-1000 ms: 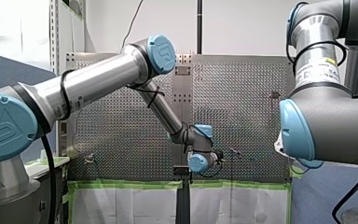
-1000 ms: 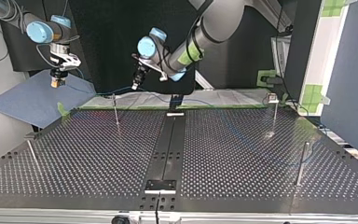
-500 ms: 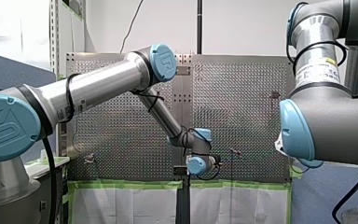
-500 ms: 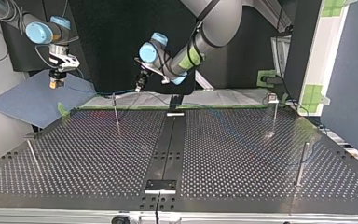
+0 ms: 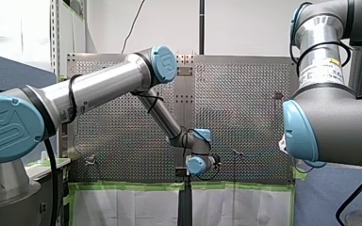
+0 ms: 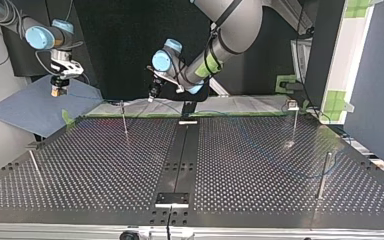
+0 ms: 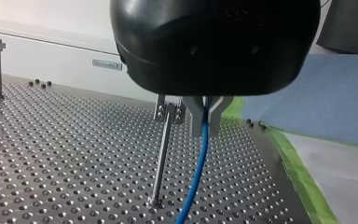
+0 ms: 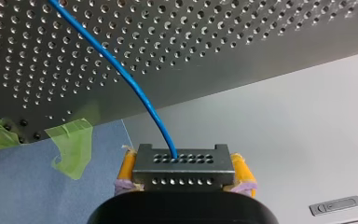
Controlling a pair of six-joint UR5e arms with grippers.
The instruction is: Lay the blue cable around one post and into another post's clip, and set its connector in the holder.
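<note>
My left gripper [image 7: 206, 123] has its fingers pinched shut on the blue cable [image 7: 198, 168], which hangs from them down to the tabletop [image 7: 51, 154]. Just beside the fingers stands a thin post [image 7: 162, 149] with a clip at its top, about level with the fingertips and apart from the cable. The step in hand looks to be carrying the cable across to that post, into its clip or around its shaft; I cannot tell which. To do it well, I judge, the fingers should travel sideways at clip height, line the cable up with the slot before lowering, and leave the hanging run loose enough not to drag on the shaft. Beyond the post the tabletop is open, with the other posts [image 6: 323, 175] well apart. On the other side the green tape [image 7: 293, 163] marks an edge close by, so room there is short. Farthest off, past the tabletop's corner and over the blue cloth [image 6: 35, 107], my right gripper [image 8: 182, 175] clamps the grey connector [image 8: 177, 161] between yellow-padded fingers. A hard pull on the cable would tug there.
</note>
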